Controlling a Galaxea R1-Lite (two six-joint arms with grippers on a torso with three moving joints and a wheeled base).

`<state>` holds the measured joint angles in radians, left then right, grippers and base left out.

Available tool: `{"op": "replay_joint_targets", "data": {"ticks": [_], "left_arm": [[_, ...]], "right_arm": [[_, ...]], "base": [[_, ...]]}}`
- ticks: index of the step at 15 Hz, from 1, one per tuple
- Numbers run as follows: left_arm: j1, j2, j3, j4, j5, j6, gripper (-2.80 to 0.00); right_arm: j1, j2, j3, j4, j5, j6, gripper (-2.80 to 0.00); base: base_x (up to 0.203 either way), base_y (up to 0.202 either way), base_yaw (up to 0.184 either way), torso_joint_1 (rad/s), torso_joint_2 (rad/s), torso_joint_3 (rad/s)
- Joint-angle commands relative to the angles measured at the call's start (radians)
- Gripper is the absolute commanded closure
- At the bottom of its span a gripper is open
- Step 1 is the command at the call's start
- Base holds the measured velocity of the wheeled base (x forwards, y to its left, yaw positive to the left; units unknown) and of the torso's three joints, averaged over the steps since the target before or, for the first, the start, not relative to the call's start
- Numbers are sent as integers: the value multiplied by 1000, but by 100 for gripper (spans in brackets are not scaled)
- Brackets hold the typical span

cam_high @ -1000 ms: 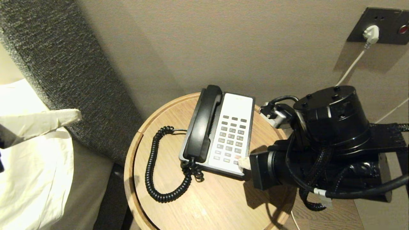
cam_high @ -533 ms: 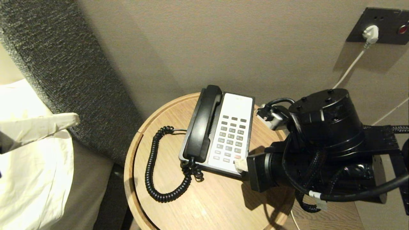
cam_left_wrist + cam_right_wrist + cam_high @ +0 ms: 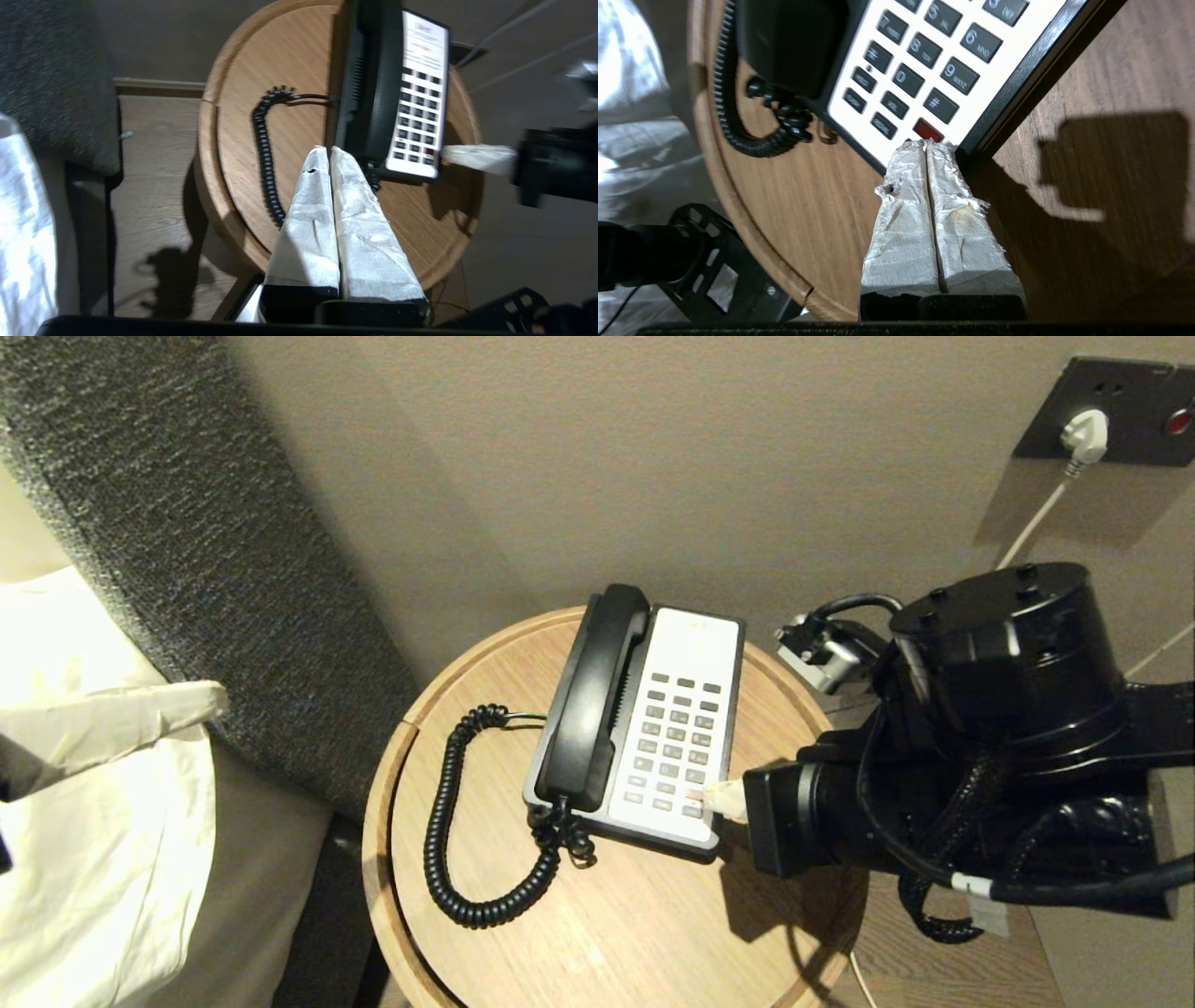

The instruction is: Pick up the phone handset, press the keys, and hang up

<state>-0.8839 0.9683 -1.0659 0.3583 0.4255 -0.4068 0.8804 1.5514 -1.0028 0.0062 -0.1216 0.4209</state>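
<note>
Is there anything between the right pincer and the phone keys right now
Nothing visible does. The right pincer, fingers shut together, has its tip on the white faceplate beside the red key, with the other keys clear beyond it. The phone handset lies in its cradle, off to the side.

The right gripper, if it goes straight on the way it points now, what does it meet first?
Probably the red key. The right gripper, fingers shut together, points at the bottom row of the keys, its tips at the red one. Whether they already touch it I cannot tell.
</note>
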Motion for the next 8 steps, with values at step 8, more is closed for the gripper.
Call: {"op": "replay_joint_targets", "data": {"ticks": [8], "left_arm": [[289,-98,132,17,3,-66,0]], "right_arm": [[-38,-175,12,1,-46,15,0]], "base": [[0,0,0,0,0,0]]}}
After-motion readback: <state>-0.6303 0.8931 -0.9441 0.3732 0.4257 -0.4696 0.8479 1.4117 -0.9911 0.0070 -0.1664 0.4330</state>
